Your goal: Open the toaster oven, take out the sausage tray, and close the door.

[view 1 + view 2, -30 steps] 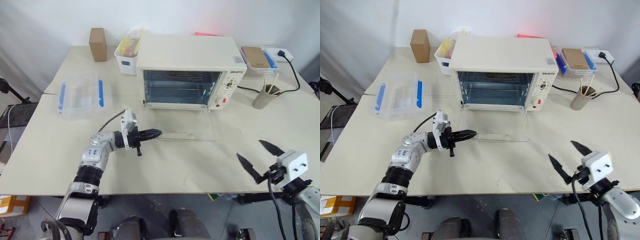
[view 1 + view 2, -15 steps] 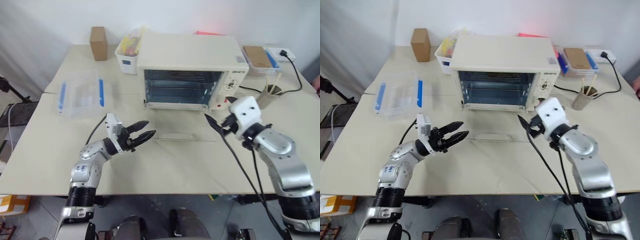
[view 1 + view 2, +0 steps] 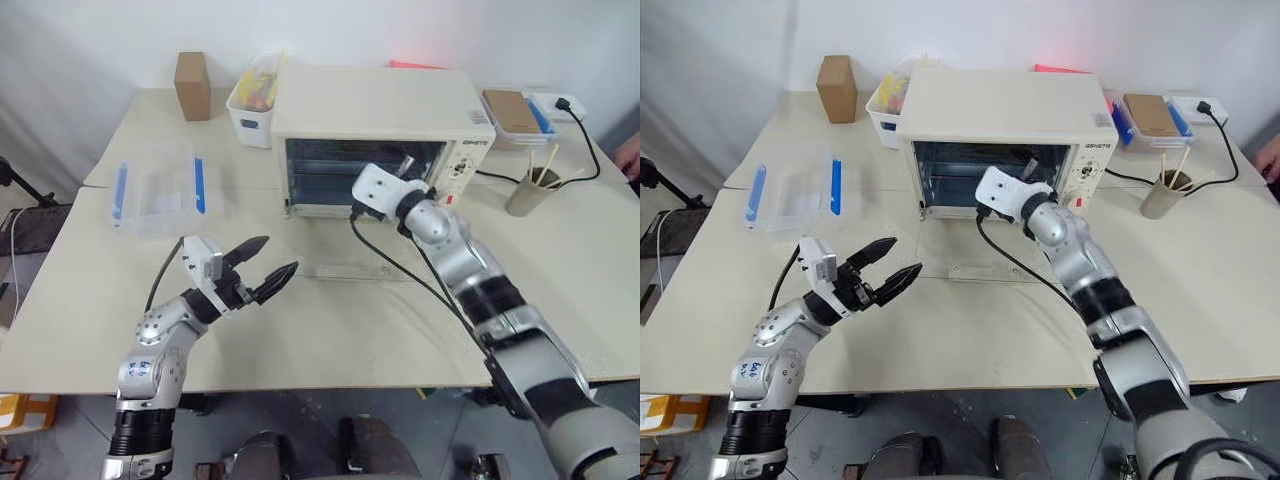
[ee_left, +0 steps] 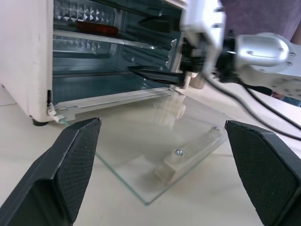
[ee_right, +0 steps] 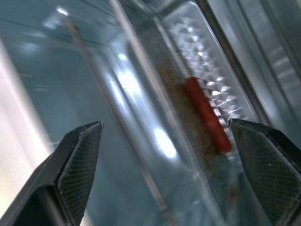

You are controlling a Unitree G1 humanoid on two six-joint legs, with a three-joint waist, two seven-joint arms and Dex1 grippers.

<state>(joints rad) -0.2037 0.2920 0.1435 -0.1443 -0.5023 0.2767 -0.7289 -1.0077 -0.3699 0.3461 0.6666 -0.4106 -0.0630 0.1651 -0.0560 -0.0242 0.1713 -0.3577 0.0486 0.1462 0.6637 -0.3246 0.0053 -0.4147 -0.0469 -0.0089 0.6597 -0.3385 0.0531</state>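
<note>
So the toaster oven [image 3: 375, 125] is sitting toward the back of the counter [image 3: 330, 320] with its mouth facing the robot, and the door [image 4: 160, 141] is already swung all the way down. It lies flat on the counter in front of the opening, glass up, hinge edge at the oven and the long bar handle [image 4: 190, 153] on the far edge from the hinge, running side to side parallel to the oven front.

The right tool [image 4: 155, 74] is poking into the oven mouth, fingers spread wide apart and not clamped on anything. Straight ahead of it, between the two spread fingers in its wrist view, is the sausage tray [image 5: 188, 122], sitting on the upper rack level inside the oven. The tray's long axis runs across the oven's width, and the red sausage [image 5: 207, 115] lies lengthwise along that same axis. The tool is near the tray, but I can't tell if it's touching yet.

The left tool [image 3: 262, 270] hangs over the counter on the near left side of the door, also fully spread and empty, pointing toward the oven. The door's glass lies just ahead of it, handle a bit off to its right.
</note>
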